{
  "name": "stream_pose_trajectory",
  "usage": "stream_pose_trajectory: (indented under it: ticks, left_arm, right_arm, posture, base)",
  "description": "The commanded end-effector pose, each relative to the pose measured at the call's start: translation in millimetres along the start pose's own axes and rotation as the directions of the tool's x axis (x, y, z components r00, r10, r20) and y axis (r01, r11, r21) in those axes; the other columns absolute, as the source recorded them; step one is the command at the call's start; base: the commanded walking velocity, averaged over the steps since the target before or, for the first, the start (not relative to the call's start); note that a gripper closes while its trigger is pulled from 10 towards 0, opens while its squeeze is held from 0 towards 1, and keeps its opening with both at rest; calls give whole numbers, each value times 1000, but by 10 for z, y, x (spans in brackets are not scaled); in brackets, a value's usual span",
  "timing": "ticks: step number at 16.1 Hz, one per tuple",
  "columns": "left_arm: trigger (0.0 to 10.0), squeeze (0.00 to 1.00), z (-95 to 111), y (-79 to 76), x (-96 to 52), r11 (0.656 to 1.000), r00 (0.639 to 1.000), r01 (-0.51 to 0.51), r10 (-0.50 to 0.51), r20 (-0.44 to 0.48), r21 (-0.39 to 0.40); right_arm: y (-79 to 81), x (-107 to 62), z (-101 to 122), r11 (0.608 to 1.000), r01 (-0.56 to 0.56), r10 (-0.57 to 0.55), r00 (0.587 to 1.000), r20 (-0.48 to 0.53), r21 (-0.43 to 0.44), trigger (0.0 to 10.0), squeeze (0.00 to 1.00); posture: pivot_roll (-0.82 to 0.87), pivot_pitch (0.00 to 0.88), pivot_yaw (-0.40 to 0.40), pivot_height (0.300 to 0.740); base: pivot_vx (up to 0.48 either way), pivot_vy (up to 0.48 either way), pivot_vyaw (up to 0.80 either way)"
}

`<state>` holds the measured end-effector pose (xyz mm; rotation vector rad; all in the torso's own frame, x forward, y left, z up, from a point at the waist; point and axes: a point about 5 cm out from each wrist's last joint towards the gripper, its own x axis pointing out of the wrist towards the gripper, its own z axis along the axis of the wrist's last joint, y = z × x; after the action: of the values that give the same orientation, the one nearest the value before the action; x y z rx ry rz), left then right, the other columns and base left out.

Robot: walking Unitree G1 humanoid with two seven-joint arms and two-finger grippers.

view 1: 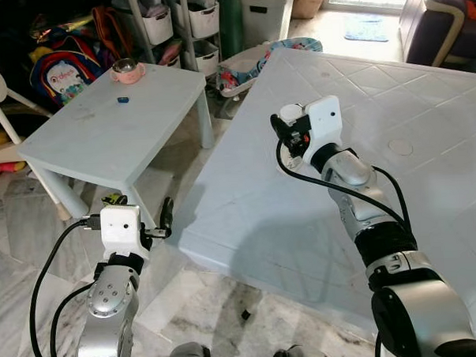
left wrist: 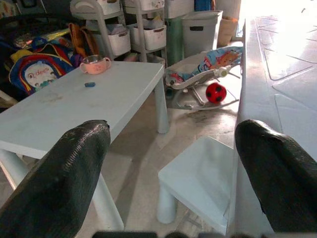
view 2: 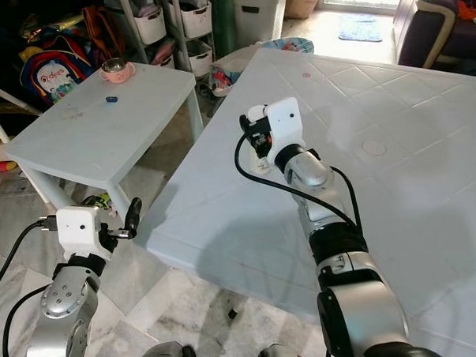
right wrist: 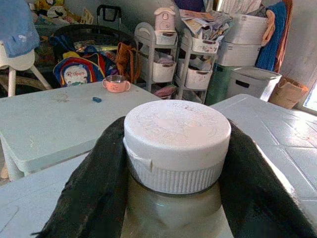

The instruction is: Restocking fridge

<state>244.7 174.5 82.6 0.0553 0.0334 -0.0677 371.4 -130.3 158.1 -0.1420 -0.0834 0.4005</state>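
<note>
Now the right tool point(right wrist: 173, 163) grips a clear jar with a white ribbed screw cap point(right wrist: 176, 144) over the large pale-blue plastic bench point(view 1: 425, 131).
Its two black fingers point(right wrist: 91, 183) press against opposite sides of the jar just under the cap, the jar upright near the bench's edge. Lower down, the left tool point(left wrist: 173, 168) hangs beside that bench with its fingers spread wide and empty; beyond it stand a small pale-blue bench point(view 1: 109, 129) carrying a pink bowl point(view 1: 127, 71) and a small light-blue stool point(left wrist: 198, 178).
</note>
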Motion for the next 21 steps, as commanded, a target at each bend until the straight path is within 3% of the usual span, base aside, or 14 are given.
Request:
stream_pose_trajectory:
  ticks: [1, 3, 5, 6, 7, 9, 12, 21]
  left_arm:
    - [10000, 0, 22, 20, 17, 1000, 1000, 1, -1, 2, 14]
    - [10000, 0, 19, 7, 22, 1000, 1000, 3, -3, 0, 12]
    - [10000, 0, -22, 24, 12, 999, 999, -28, 28, -33, 16]
    - [10000, 0, -43, 49, 14, 999, 998, -45, 45, -45, 5]
    - [10000, 0, -48, 60, 17, 999, 997, -53, 53, -49, 4]
    - [10000, 0, -70, 78, 16, 998, 996, -67, 67, -58, -1]
    - [10000, 0, -92, 99, 44, 997, 995, -78, 76, -71, -17]
    - [10000, 0, -82, 82, 146, 996, 994, -84, 83, -68, -18]
  right_arm:
    - [-25, 15, 5, 1000, 11, -11, 1000, -11, -20, 118, 0]
    - [-47, -14, 3, 999, 25, -25, 1000, -3, -28, 39, 0]
    - [-52, -215, 66, 996, 91, -90, 992, 83, -11, 431, 0]
    - [10, -325, 104, 995, 101, -101, 987, 122, 12, 4196, 0]
    - [52, -395, 123, 993, 110, -114, 984, 140, 32, 10000, 0]
    - [135, -539, 120, 988, 138, -147, 977, 157, 68, 10000, 0]
    - [256, -765, 123, 986, 161, -167, 973, 159, 49, 10000, 0]
    - [312, -795, 158, 991, 124, -130, 981, 143, 45, 10000, 0]
  posture:
    - [68, 46, 26, 740]
    - [71, 43, 23, 740]
    - [70, 39, 19, 740]
    - [69, 33, 16, 740]
    - [66, 29, 15, 740]
    - [59, 18, 23, 740]
    - [41, 4, 34, 740]
    - [36, 0, 24, 740]
  base:
    - [0, 0, 0]
    - [0, 0, 0]
    - [0, 0, 0]
    - [0, 0, 0]
    - [0, 0, 0]
    - [0, 0, 0]
    - [0, 0, 533]
    - [0, 0, 798]
